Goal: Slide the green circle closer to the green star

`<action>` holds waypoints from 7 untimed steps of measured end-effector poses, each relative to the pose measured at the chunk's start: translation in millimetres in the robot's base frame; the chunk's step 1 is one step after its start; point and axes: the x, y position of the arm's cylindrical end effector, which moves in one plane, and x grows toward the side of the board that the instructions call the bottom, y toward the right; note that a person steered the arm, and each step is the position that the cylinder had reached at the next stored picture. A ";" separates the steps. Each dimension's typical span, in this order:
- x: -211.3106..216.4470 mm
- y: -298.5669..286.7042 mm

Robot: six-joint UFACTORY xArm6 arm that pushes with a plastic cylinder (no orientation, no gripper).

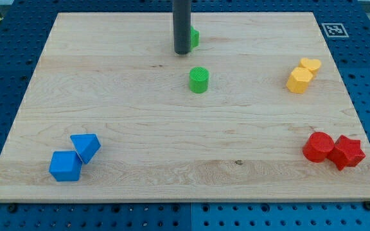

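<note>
The green circle (198,80) stands on the wooden board near the middle of its upper half. The green star (194,38) lies above it near the view's top, mostly hidden behind my dark rod; only its right edge shows. My tip (182,52) rests just left of and below the green star, touching or nearly touching it, and a short way above and left of the green circle.
A blue cube (65,166) and a blue triangular block (85,147) sit at the lower left. A yellow hexagon (299,80) and a yellow heart (311,65) sit at the right. A red cylinder (318,147) and a red star-like block (347,152) sit at the lower right.
</note>
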 end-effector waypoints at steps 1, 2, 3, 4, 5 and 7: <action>-17.4 0.0; -36.5 2.1; -47.9 6.0; -21.1 -2.1; 47.2 -16.9; 156.7 11.0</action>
